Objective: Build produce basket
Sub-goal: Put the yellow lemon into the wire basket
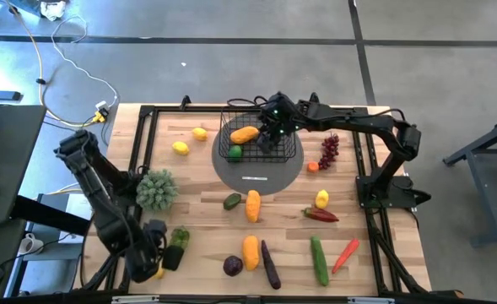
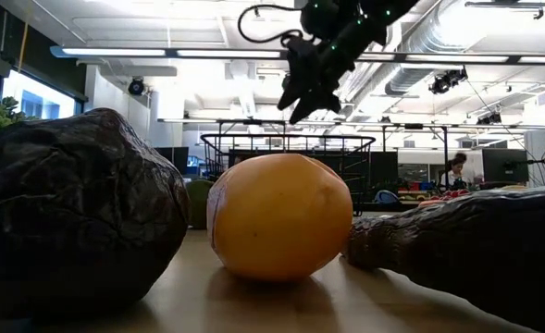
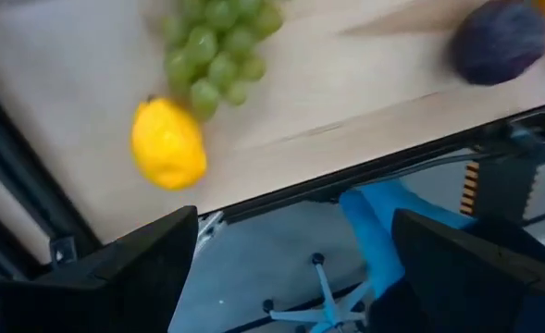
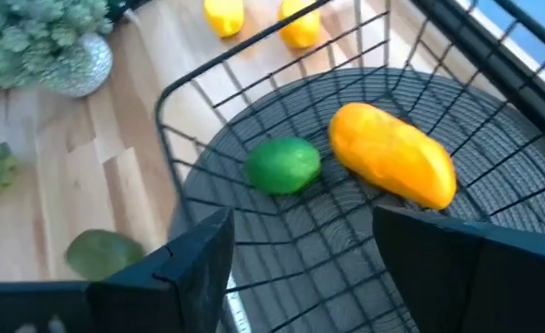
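Observation:
The black wire basket [image 1: 261, 139] stands on a grey disc [image 1: 256, 176] at the table's far middle. An orange fruit [image 4: 392, 153] and a green lime [image 4: 283, 165] lie on its floor. My right gripper [image 4: 300, 268] hangs open above the basket [image 2: 291, 148], touching nothing; in the low view my right gripper [image 2: 309, 88] is just above the rim. My left gripper [image 3: 295, 268] is open above the table's near left corner, with a yellow lemon [image 3: 167, 143] and green grapes [image 3: 216, 46] lying on the wood below it. In the high view my left gripper [image 1: 153, 256] stands beside the grapes [image 1: 179, 238].
Loose produce lies across the table: two lemons [image 1: 191, 140] at the far left, purple grapes [image 1: 329, 150], a red pepper [image 1: 320, 215], a cucumber [image 1: 318, 260], an aubergine [image 1: 270, 264], an avocado [image 1: 232, 201] and orange pieces [image 1: 253, 205]. A green potted plant [image 1: 156, 188] stands at the left.

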Motion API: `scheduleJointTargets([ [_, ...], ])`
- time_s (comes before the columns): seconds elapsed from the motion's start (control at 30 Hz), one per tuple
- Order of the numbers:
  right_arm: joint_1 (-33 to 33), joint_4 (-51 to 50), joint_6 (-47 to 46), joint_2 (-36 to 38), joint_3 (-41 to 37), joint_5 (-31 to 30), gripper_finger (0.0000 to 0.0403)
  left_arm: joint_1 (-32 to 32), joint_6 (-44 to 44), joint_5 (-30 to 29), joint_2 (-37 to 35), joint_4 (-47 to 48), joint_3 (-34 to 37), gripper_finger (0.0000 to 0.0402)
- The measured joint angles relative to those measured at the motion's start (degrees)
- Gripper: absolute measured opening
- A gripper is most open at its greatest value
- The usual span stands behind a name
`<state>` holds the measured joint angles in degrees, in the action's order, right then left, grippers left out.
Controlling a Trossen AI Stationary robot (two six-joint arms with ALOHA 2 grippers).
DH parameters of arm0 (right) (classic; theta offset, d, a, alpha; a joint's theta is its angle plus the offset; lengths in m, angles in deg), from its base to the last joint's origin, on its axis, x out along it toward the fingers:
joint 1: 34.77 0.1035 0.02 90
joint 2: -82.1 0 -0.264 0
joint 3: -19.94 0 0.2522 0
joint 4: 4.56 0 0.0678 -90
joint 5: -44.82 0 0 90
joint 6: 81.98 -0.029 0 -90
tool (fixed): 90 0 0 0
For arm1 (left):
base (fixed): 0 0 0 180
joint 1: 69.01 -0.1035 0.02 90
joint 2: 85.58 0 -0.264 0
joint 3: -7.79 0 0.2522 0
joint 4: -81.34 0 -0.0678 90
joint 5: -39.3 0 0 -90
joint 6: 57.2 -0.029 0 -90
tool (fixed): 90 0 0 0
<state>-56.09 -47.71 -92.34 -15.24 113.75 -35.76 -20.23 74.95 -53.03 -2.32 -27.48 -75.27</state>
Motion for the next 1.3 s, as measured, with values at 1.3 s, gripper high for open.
scheduleJointTargets([
  [1.3,7.5,-9.2,-0.3,-0.1,1.0,-0.9,0.0238,2.1,2.7,12.3,21.9,0.6,0.0,0.0349],
])
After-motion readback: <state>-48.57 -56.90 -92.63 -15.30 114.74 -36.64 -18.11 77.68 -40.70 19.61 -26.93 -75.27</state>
